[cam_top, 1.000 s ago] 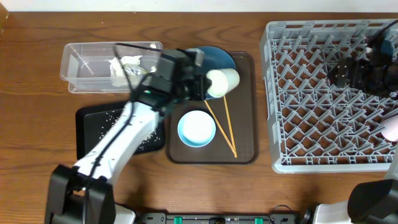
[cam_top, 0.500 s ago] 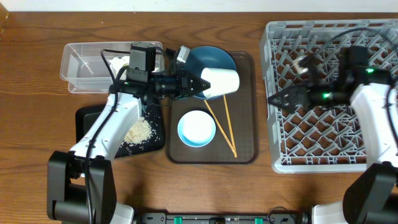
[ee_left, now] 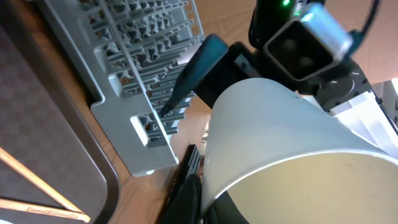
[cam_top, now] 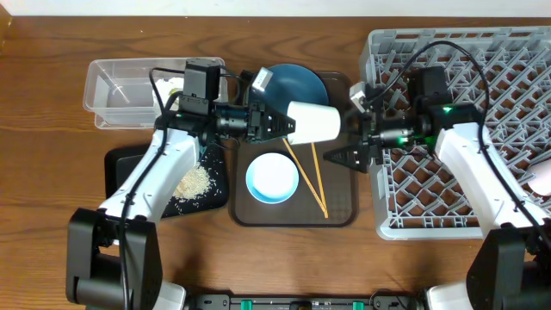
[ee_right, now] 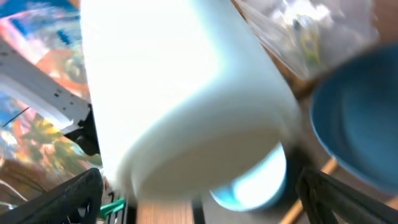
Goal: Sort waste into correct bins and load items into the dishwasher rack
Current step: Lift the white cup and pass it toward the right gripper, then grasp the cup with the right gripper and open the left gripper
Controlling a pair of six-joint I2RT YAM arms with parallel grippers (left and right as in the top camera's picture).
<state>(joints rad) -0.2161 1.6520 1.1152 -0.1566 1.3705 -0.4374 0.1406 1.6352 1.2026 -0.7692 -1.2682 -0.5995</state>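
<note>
My left gripper is shut on the rim of the white cup and holds it on its side above the brown tray. The cup fills the left wrist view and the right wrist view. My right gripper is open at the rack's left edge, one jaw on each side of the cup's base, not touching it. The dark-blue dish, the light-blue bowl and the chopsticks lie on the tray. The napkin is in the clear tub. The rice is in the black tray.
The grey dishwasher rack fills the right side, and its corner shows in the left wrist view. The pink cup lies in the rack at the right edge. The brown tray sits between the bins and the rack.
My left gripper has held the cup above the tray. My right arm has swung left from over the rack, and its open jaws have come up round the cup's base.
</note>
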